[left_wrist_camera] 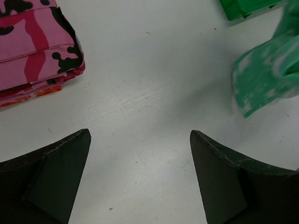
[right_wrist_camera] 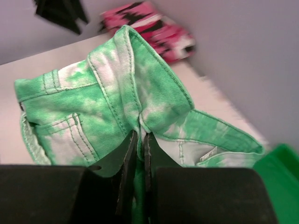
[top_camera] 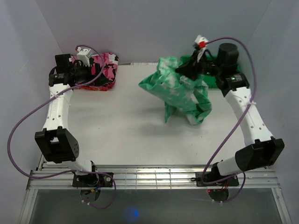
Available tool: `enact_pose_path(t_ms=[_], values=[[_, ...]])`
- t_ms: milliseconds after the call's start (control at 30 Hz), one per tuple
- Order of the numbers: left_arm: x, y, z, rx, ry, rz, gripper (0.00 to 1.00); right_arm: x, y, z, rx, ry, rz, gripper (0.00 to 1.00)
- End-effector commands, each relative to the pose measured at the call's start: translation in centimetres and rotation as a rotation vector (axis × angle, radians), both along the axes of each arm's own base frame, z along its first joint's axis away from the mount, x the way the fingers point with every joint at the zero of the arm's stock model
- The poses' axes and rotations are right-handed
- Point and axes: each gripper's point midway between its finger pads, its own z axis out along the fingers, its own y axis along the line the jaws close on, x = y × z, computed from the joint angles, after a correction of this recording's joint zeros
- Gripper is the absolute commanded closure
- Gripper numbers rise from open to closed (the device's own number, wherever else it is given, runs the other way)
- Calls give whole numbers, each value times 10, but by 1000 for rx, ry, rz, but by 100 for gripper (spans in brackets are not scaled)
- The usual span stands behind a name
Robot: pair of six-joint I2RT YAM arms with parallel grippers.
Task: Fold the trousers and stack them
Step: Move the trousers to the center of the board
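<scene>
Pinching the trousers (right_wrist_camera: 93, 107) at a seam below the waistband, my right gripper (right_wrist_camera: 139, 140) holds the green-and-white cloth up just in front of the tray (top_camera: 239, 70), its fingers pressed together on a fold of fabric. From the top camera I see the trousers hanging in a loose bunch, the waist end raised at the gripper and the crumpled legs dangling above the table (top_camera: 117, 130) on the tray's near side. A back pocket and its stitching face the right wrist camera. The tray, plain green, sits at the table's far right, partly hidden behind the cloth and the arm. Well to the left of the tray, at the same far edge, lies a folded pink, black and white camo cloth (left_wrist_camera: 32, 42). My left gripper (left_wrist_camera: 139, 135) hovers just beside that cloth on the side toward the tray, jaws spread wide over bare tabletop, holding nothing.
</scene>
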Motion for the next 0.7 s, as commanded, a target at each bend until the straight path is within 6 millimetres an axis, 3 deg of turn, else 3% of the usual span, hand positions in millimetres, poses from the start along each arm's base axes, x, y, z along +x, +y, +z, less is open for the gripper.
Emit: enact_pose_path(t_ms=[0,33,67,100,133,167,200,267,300,333,367,500,567,633,667], values=[[-37,-15,44,16,-153,-113,2,-34,74,-40,-3,88,251,92],[-41,-12,40,33,-151,-103,2,-38,87,-52,-12,116,285,92],[-50,-12,33,40,-141,-102,2,-41,112,-82,-34,184,343,92],[-54,-11,29,49,-135,-98,2,-39,123,-97,-48,223,361,92],[-58,-9,22,59,-119,-85,2,-37,133,-109,-58,255,378,86],[-62,-9,17,62,-109,-81,2,-37,146,-121,-67,299,406,75],[-69,-9,7,65,-88,-77,2,-23,158,-138,-83,377,400,56],[-73,-5,-4,73,-66,-51,2,-9,169,-144,-95,439,389,37],[-77,-5,-15,74,-37,-50,2,10,176,-136,-95,422,370,23],[-78,-3,-19,73,-18,-38,2,17,171,-141,-124,452,324,5],[-78,-1,-24,71,2,-26,2,29,162,-141,-132,447,288,3],[-83,0,-47,46,90,-52,2,44,118,-139,-152,447,188,2],[-88,-5,-61,38,129,-113,2,35,92,-165,-219,489,164,2],[-97,-10,-79,34,187,-202,2,22,76,-199,-327,497,178,2],[-109,-12,-88,21,252,-232,2,9,70,-206,-355,515,193,2]])
